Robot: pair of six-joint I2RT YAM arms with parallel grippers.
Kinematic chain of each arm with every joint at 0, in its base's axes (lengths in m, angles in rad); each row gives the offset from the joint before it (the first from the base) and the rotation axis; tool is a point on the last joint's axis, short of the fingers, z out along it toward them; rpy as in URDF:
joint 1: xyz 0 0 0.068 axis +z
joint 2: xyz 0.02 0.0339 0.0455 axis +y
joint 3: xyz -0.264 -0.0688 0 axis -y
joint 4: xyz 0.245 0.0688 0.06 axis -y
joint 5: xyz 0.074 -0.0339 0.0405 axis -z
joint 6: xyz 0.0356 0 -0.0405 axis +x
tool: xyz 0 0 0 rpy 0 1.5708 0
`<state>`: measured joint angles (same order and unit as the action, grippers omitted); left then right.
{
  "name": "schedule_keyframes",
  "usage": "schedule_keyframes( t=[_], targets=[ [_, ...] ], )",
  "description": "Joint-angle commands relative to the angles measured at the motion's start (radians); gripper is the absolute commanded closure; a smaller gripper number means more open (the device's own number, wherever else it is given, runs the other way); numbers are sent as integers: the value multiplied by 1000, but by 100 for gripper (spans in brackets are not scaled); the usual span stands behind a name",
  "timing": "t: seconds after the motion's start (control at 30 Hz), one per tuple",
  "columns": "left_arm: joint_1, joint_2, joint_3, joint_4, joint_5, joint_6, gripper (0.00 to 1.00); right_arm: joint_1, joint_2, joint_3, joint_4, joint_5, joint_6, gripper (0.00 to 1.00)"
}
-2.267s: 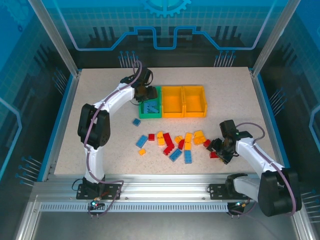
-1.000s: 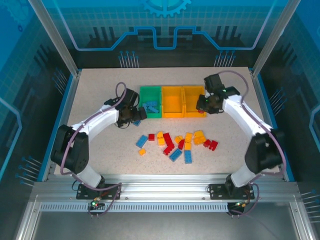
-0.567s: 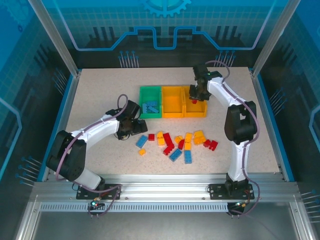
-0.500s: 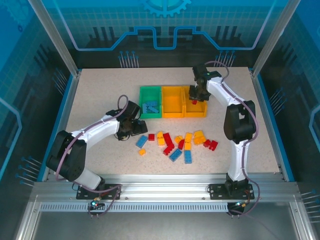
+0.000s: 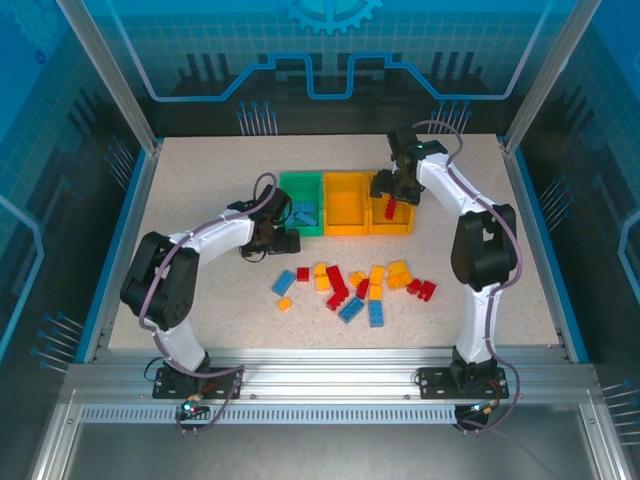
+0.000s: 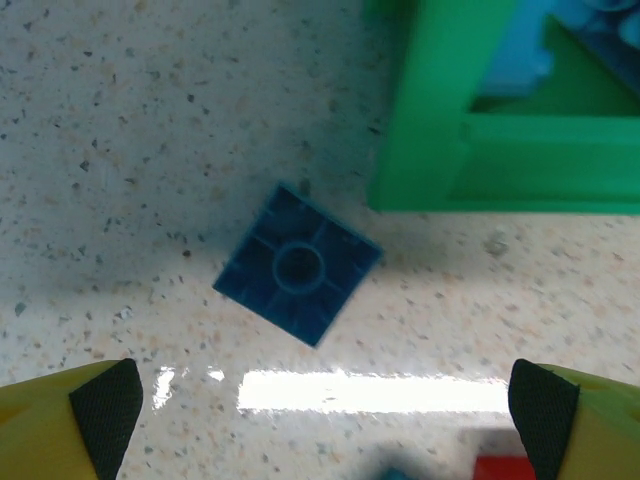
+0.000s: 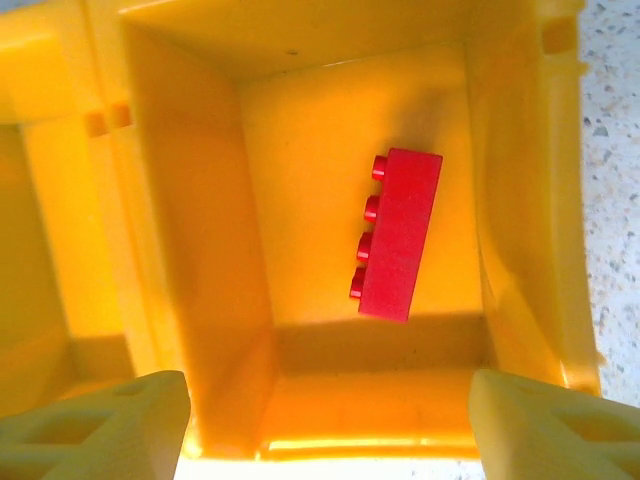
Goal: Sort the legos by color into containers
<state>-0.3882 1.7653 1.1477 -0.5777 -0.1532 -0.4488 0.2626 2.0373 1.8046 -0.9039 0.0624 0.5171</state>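
Blue, hollow side up, a brick lies on the table just outside the green tray, which already holds blue bricks. The left gripper hangs over it, jaws wide apart and empty, likely lined up to straddle it. The unsorted pile sits near the trays. Over the right tray the right gripper hovers, jaws apart. A red brick lies free on its side inside.

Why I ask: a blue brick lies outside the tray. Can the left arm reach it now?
Probably yes: the open left gripper hangs over the blue brick, nothing on it; the green tray is close but apart.
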Motion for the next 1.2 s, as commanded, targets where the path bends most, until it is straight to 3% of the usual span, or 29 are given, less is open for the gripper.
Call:
schedule_keyframes(
  t=[0.0, 0.17, 0.43, 0.63, 0.77, 0.93, 1.17],
  targets=[
    [36, 43, 44, -21, 14, -31, 2, -2, -93, -47, 13, -21, 24, 24],
    [37, 64, 40, 27, 25, 11, 4, -8, -121, -74, 14, -12, 16, 22],
    [37, 95, 70, 32, 23, 201, 9, -25, -130, -108, 22, -10, 19, 22],
    [38, 120, 80, 3, 25, 275, 30, -31, -138, -106, 12, -1, 18, 21],
    [37, 138, 84, -4, 28, 284, 37, -40, -142, -109, 12, -4, 17, 21],
    [38, 141, 93, -23, 29, 271, 60, -50, -143, -112, 11, -4, 16, 20],
    [35, 74, 65, -38, 37, 247, 71, -56, -159, -144, 18, -2, 13, 20]
  ],
)
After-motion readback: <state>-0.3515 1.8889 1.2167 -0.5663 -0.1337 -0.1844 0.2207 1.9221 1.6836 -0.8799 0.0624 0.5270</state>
